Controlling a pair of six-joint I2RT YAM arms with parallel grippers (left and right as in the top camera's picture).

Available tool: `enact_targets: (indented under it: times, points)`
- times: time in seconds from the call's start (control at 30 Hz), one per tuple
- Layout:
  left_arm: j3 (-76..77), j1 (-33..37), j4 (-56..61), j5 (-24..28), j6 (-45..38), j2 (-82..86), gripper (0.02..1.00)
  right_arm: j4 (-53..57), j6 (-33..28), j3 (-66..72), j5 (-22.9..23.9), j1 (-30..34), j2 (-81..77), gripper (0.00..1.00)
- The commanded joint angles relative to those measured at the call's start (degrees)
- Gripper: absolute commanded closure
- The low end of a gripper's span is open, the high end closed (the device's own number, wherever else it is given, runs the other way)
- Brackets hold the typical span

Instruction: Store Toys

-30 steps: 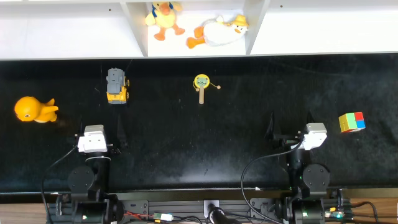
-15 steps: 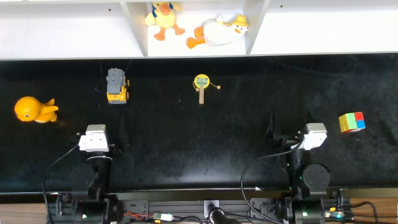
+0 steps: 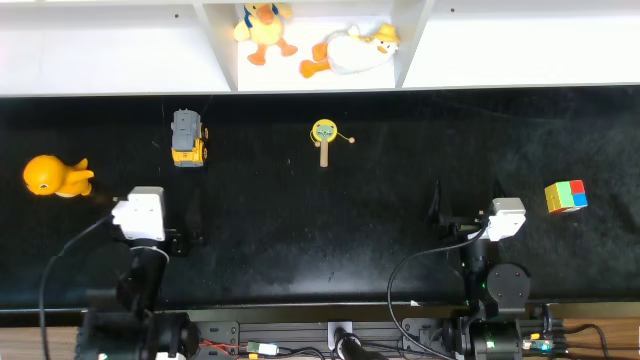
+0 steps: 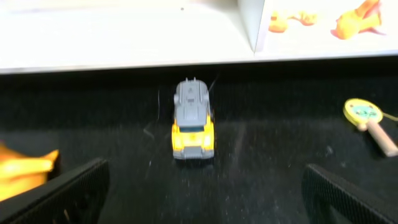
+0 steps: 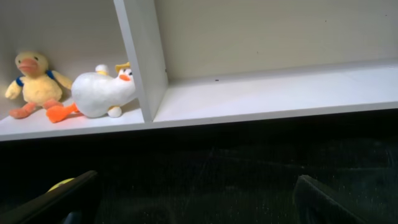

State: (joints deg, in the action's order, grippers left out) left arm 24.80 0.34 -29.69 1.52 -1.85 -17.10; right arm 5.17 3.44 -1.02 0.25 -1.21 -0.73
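Toy truck (image 4: 193, 120) sits on the black table (image 3: 300, 230), straight ahead of my left gripper (image 4: 205, 199), fingers spread wide, holding nothing. My right gripper (image 5: 199, 202), near its base, likewise wide apart and empty, faces the white shelf (image 5: 280, 93).

The left arm (image 3: 150, 290) and the right arm (image 3: 488, 272) are both black, built of rounded joint housings over round bases at the near edge. Each wrist carries a white, boxy camera housing (image 3: 140, 214), its corners softly rounded. Thin black cables (image 3: 44, 300) loop from each wrist back to the base, and more wiring bunches along the near rail. A small green board (image 3: 534, 344) sits beside the right base. The left arm's fingers (image 4: 69, 191) are black with finely ribbed faces. The right arm's fingers (image 5: 341, 198) look plain and dark.
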Motion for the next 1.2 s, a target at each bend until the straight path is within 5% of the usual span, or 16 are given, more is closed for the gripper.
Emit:
enact_targets:
  times: [0.03,0.53,1.2]
  points:
    - [8.02,0.31,-5.29,1.05,-1.11,-3.54,0.023,-0.28,0.44,0.55,-0.04,0.13,0.52,0.005]
    - [25.57,13.51,-23.54,7.13,-7.1,-18.12,0.023,-0.28,0.44,0.55,-0.04,0.13,0.52,0.005]
    - [27.8,25.88,-22.43,23.41,-18.88,-34.21,0.023,-0.28,0.44,0.55,-0.04,0.13,0.52,0.007]
